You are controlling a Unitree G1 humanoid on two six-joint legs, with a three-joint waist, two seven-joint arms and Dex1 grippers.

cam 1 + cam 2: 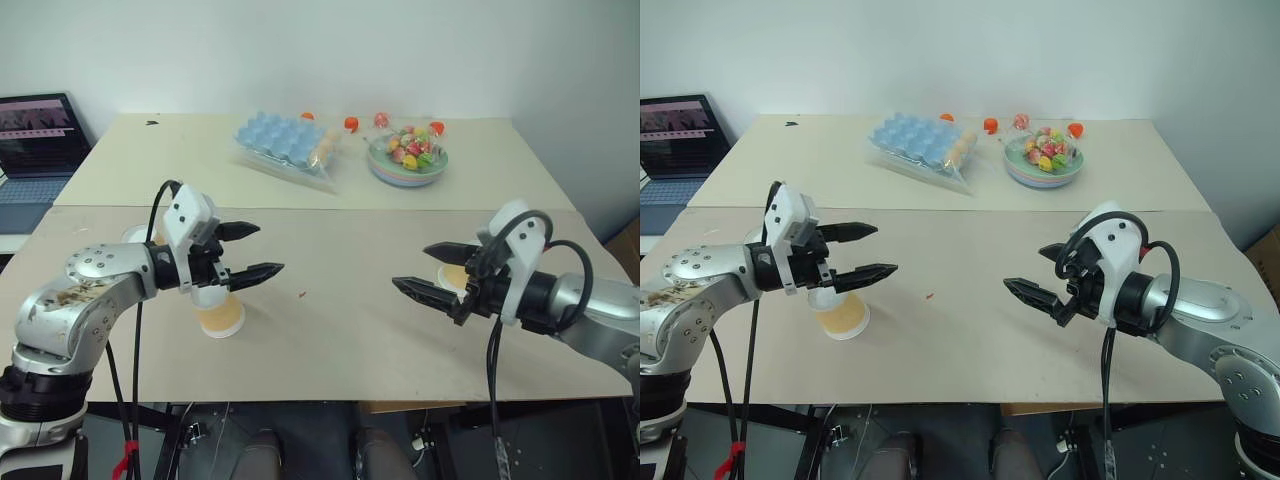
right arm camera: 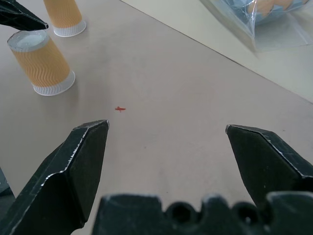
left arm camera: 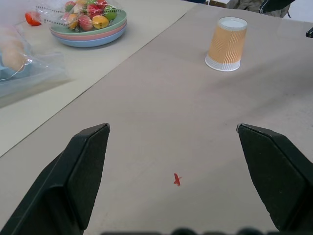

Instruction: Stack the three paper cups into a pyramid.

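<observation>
Both grippers hang over the tabletop with their fingers spread wide and nothing between them. The left gripper sits just above one upside-down paper cup; a second cup stands close behind that one, mostly hidden by the arm. The third cup stands upside down beside the right gripper, well apart from the other two. A small red scrap lies between the grippers. An egg tray and a bowl of candies sit at the far side.
</observation>
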